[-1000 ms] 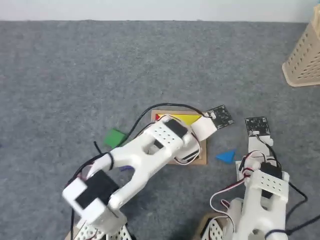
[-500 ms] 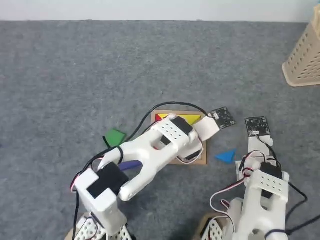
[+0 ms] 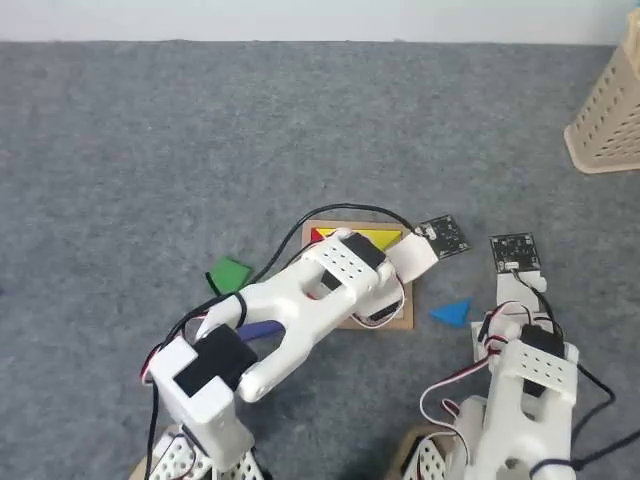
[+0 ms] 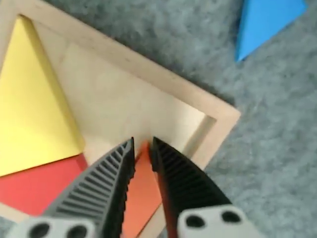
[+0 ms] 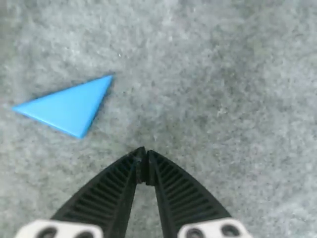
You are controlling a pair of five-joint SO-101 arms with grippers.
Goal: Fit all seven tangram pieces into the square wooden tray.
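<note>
The square wooden tray (image 3: 405, 320) lies mid-table under my left arm (image 3: 340, 275). In the left wrist view the tray's rim (image 4: 163, 79) frames a yellow triangle (image 4: 34, 114) and a red piece (image 4: 39, 186). My left gripper (image 4: 142, 144) is low inside the tray near its corner, shut on an orange piece (image 4: 143, 198) that shows between the fingers. A blue triangle (image 3: 452, 313) lies on the carpet just right of the tray. My right gripper (image 5: 142, 151) hangs shut over bare carpet beside that blue triangle (image 5: 67, 106).
A green piece (image 3: 229, 274) lies on the carpet left of the tray, and a purple piece (image 3: 262, 330) peeks out beneath the left arm. A tall perforated wooden object (image 3: 610, 110) stands at the far right edge. Grey carpet covers the table.
The left arm shifted and settled lower over the tray in the first half second, then stayed put. The right arm kept still.
</note>
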